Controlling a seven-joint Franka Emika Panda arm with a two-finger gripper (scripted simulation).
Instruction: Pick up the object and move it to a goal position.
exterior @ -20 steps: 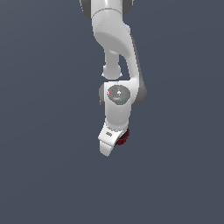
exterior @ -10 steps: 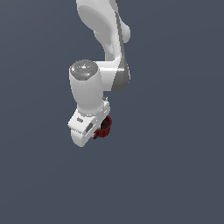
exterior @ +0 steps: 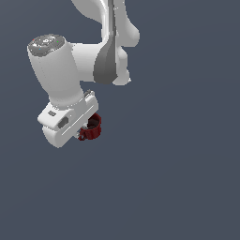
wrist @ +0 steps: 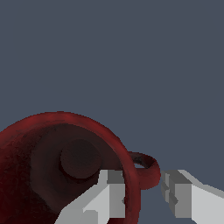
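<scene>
Toward the exterior view's left, the white arm [exterior: 70,70] hangs over plain grey ground with the gripper [exterior: 86,131] at its lower end. Tucked under the gripper sits the dark red mug [exterior: 91,127], off the ground. From the wrist view, one finger [wrist: 105,197] is inside the mug's [wrist: 65,166] dark hollow and the other outside by the small handle [wrist: 146,168], clamped on the mug wall between them

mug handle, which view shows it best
The wrist view: the mug fills the lower left of the frame, its handle a clear loop between the end effector fingers. In the exterior view the mug is small and half hidden; the handle can just be made out.
</scene>
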